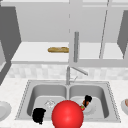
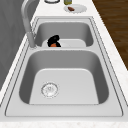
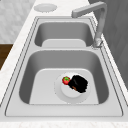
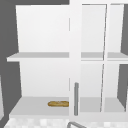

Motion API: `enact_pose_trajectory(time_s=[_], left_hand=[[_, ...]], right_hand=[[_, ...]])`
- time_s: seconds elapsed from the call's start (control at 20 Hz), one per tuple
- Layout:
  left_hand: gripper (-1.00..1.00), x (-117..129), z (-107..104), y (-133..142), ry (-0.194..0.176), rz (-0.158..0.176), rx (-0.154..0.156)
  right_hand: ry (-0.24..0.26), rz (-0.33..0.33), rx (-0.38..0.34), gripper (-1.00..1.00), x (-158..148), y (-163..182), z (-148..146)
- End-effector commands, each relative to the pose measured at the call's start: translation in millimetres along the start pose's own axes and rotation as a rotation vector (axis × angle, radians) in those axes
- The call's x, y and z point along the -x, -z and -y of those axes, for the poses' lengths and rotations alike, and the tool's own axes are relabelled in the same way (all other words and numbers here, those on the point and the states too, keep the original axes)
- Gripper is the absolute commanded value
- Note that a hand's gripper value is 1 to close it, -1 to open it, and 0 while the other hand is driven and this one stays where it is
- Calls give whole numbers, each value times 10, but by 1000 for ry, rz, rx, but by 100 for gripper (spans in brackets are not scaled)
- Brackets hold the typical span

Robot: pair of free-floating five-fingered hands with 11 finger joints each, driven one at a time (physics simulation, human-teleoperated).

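Writing: none readable | right hand curled on orange item, over white plate beside strawberry in sink basin | left hand at sink's front edge, finger spread unclear

A white surface holds a double sink. A plate lies in the right basin. A bread loaf rests on the cabinet shelf.

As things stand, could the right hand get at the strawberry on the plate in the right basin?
Probably yes: the right hand already sits over the white plate, right beside the strawberry, with nothing between them.
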Motion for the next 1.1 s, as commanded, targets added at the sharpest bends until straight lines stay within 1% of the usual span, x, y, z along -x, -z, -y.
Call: enact_pose_trajectory(time_s=[0.0, 0.15, 0.35, 0.4, 0.45, 0.5, 0.55, 0.7, 0.75, 0.8, 0.85, 0.95, 1.05], left_hand=[[0, 0, 0, 0, 0, 0, 0], [0, 0, 0, 0, 0, 0, 0], [0, 0, 0, 0, 0, 0, 0], [0, 0, 0, 0, 0, 0, 0], [0, 0, 0, 0, 0, 0, 0], [0, 0, 0, 0, 0, 0, 0], [0, 0, 0, 0, 0, 0, 0], [0, 0, 0, 0, 0, 0, 0], [0, 0, 0, 0, 0, 0, 0], [0, 0, 0, 0, 0, 0, 0], [0, 0, 0, 0, 0, 0, 0], [0, 0, 0, 0, 0, 0, 0], [0, 0, 0, 0, 0, 0, 0]], right_hand=[[-35, 65, -9, 100, 55, 273, -107], [-29, 99, -39, 100, 111, 352, -54], [-28, 153, -110, 100, 180, 446, 38], [-23, 159, -142, 100, 183, 396, 72], [-23, 155, -156, 100, 169, 315, 68], [-23, 161, -163, -100, 184, 300, 81], [4, 159, -170, -100, 175, 228, 122], [-24, 163, -241, -100, 136, 146, 164], [-32, 179, -252, -100, 122, 120, 203], [-68, 197, -269, -100, 132, 71, 279], [-95, 212, -276, -100, 159, 34, 342], [-111, 211, -285, -100, 153, -48, 422], [-116, 225, -268, -100, 190, -151, 490]])
